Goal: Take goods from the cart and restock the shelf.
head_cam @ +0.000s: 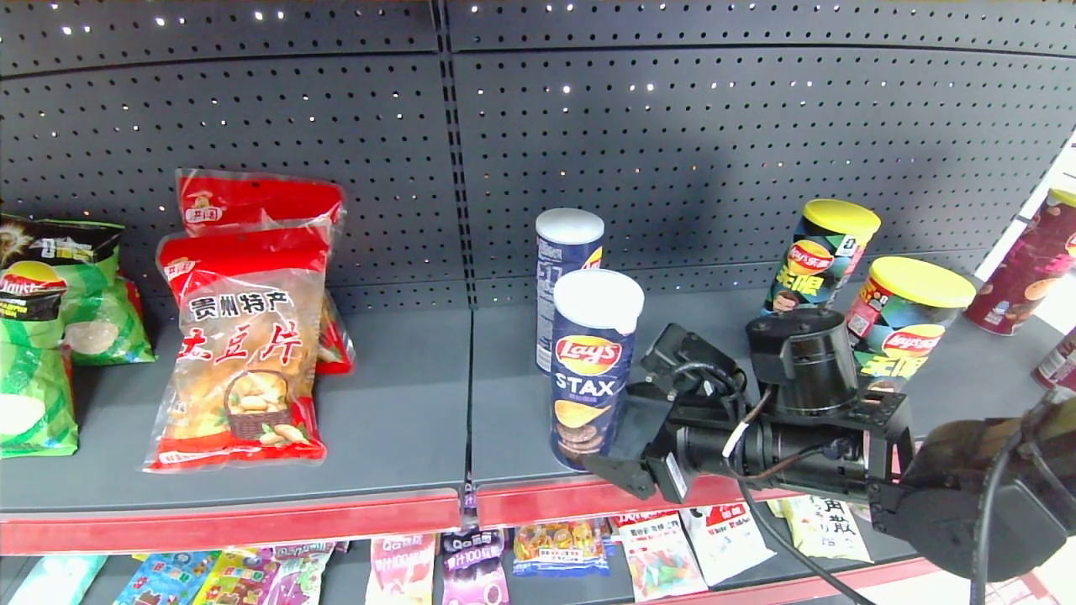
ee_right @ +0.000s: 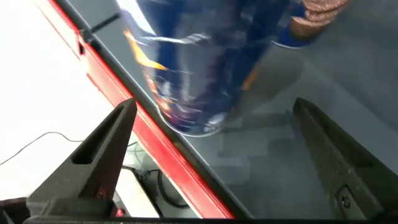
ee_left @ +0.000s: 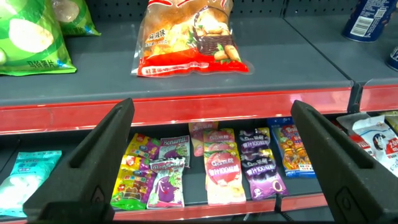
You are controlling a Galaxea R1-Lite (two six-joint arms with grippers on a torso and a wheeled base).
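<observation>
Holds nothing in the right gripper [ee_right: 212, 109]: fingers spread wide, released, with the front blue can [head_cam: 593, 370] just beyond the tips and touching neither. Hovers at about five o'clock of that can, by the red front strip [head_cam: 235, 521] of the shelf [head_cam: 395, 420]. Finds the can upright on the shelf, close to the front edge, at five o'clock of the rear blue can [head_cam: 567, 252] and just beside it. Counts that can as delivered, by the look of it: standing on its own base, lid up, free of the pincer.

Shows the left gripper [ee_left: 211, 106] likewise agape and empty, facing the shelf front, with small packets [ee_left: 221, 168] on the lower tier beyond it.

Elsewhere on the same tier: a red bag [head_cam: 244, 344] at nine o'clock of the blue cans, a second red bag [head_cam: 252, 197] behind it, green bags [head_cam: 38, 395] at the far nine o'clock edge, yellow-lidded cans [head_cam: 904, 323] at three o'clock, a dark red can [head_cam: 1021, 269] farther out toward two o'clock.

Leaves bare shelf between the red bags and the blue cans, so probably room for more stock. Left to do, as a judgement: draw the right arm clear without knocking the can, which sits near the lip and looks easy to tip, then fetch the next item from the cart. Cannot tell how many goods are left.
</observation>
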